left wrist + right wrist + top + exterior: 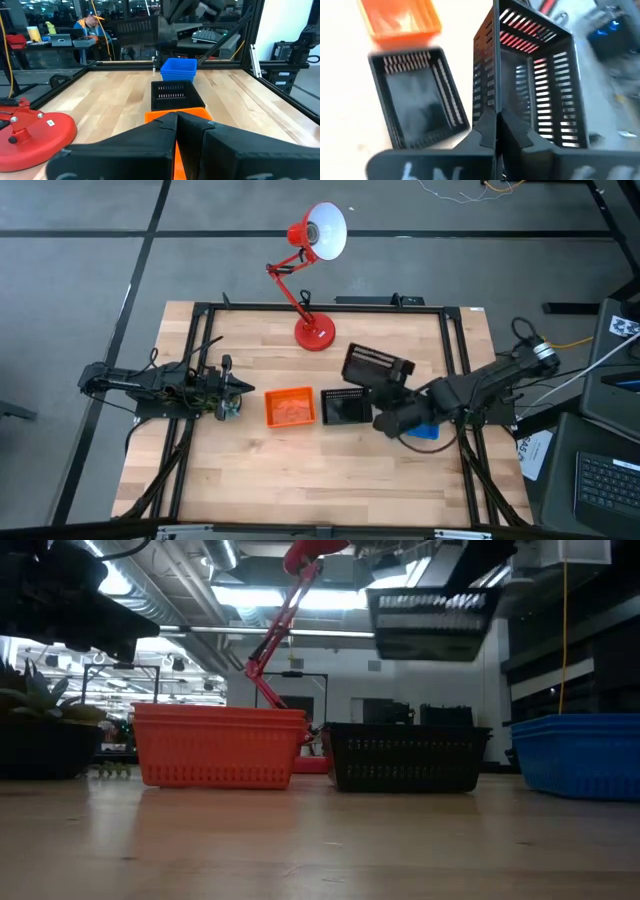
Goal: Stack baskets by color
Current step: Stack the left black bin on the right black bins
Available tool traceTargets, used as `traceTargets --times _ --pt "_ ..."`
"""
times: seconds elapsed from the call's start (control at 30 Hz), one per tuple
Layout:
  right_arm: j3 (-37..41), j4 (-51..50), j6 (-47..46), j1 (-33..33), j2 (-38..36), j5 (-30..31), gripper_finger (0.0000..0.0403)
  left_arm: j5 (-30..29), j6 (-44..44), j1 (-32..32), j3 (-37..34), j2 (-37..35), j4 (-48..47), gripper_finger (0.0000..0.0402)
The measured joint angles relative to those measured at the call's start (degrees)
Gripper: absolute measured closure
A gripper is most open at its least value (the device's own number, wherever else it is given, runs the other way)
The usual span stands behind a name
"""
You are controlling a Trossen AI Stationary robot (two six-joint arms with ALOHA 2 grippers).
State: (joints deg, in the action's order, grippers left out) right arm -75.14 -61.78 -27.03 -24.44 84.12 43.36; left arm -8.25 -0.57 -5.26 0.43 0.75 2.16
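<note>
An orange basket [290, 407] and a black basket [343, 408] sit side by side at mid-table, bottoms down. A blue basket [426, 431] rests to their right, partly under my right arm. A second black basket [374, 364] hangs in the air beyond the first one, seen high up in the low view [432, 625]. My right gripper [496, 125] is shut on it. My left gripper [232, 387] waits shut at the table's left, pointing level at the orange basket [175, 118]. My right gripper pinches one side wall of the black basket at its rim [495, 100], one finger on the wall's outer face and one inside the basket. The fingers slant downward from the table's right side. The basket is lifted clear of the table and tilted.
A red desk lamp stands on its round base [313, 332] at the far middle of the table, its head [325, 230] reaching beyond the far edge. A black frame rail [190, 370] borders the wooden table top. There is bare wood along the near edge.
</note>
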Motion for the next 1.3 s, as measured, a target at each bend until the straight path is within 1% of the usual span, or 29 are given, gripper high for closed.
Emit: traceTargets --times 0.1,0.2,0.27,0.33,0.4,0.6,0.97,1.1,1.3 --pt "10.47 18.04 6.31 0.83 -4.08 -2.90 0.0401 0.00 0.01 -0.02 0.00 0.01 -0.01 0.0400" --pt "17.52 36.11 13.38 1.29 -5.14 -6.32 0.0401 0.00 0.04 0.01 0.00 -0.01 0.00 0.0400" --pt "20.14 44.25 18.00 1.44 -4.12 -7.69 0.0401 0.00 0.04 -0.01 0.00 -0.02 -0.01 0.0400" --pt "20.88 47.44 21.31 1.48 -2.86 -8.65 0.0401 0.00 0.03 0.00 0.00 0.00 0.00 0.0400" --pt "20.86 47.36 20.93 1.43 -2.14 -8.99 0.0401 0.00 0.01 0.00 0.00 0.00 -0.01 0.0400" --pt "20.88 42.71 15.23 1.48 0.77 -8.85 0.0401 0.00 -0.01 0.00 0.00 -0.01 -0.01 0.0400" --pt "20.88 37.97 15.45 1.35 3.51 -10.07 0.0399 -0.02 -0.03 -0.02 0.00 -0.01 -0.01 0.0400" --pt "20.88 35.98 15.36 1.35 3.56 -10.09 0.0372 0.00 -0.03 0.01 0.00 0.01 -0.03 0.0400" --pt "20.88 36.02 15.48 1.35 3.56 -10.95 0.0329 0.00 -0.04 -0.01 0.00 0.00 -0.04 0.0400"
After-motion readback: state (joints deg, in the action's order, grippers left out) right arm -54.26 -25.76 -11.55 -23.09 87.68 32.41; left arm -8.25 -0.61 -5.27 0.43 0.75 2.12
